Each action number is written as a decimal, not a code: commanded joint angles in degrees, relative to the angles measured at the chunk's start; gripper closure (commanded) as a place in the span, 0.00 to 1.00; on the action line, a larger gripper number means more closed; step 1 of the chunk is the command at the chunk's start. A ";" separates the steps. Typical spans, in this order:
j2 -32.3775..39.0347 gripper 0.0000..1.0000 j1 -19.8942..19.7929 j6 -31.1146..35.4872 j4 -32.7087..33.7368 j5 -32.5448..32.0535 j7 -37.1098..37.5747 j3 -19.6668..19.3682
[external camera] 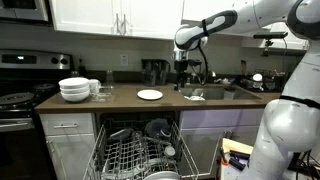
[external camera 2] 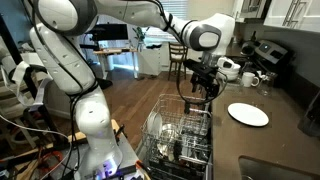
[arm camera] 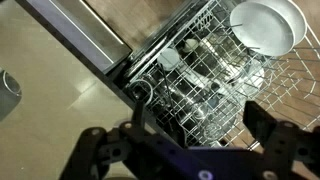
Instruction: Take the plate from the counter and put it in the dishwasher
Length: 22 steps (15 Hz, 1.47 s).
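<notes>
The small white plate lies flat on the dark brown counter, between the bowls and the sink; it also shows in an exterior view. The dishwasher stands open below with its wire racks pulled out. My gripper hangs in the air over the open racks, to the side of the plate and apart from it. In the wrist view the gripper is open and empty, looking down on the rack. The plate is out of the wrist view.
A stack of deep white bowls and glasses stand on the counter by the black stove. The sink is past the plate. A white round dish and dark dishes sit in the racks. Wood floor lies beside the dishwasher.
</notes>
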 commanded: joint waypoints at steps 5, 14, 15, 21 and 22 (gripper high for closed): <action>0.09 0.00 -0.98 -0.14 0.14 0.17 -0.16 0.90; 3.38 0.00 0.67 2.00 2.84 -4.60 0.78 4.52; 4.22 0.00 0.89 2.86 3.35 -6.45 1.16 5.41; 11.49 0.00 1.92 11.26 7.39 -18.48 1.02 8.31; 12.89 0.00 1.95 13.20 7.95 -19.39 0.42 8.35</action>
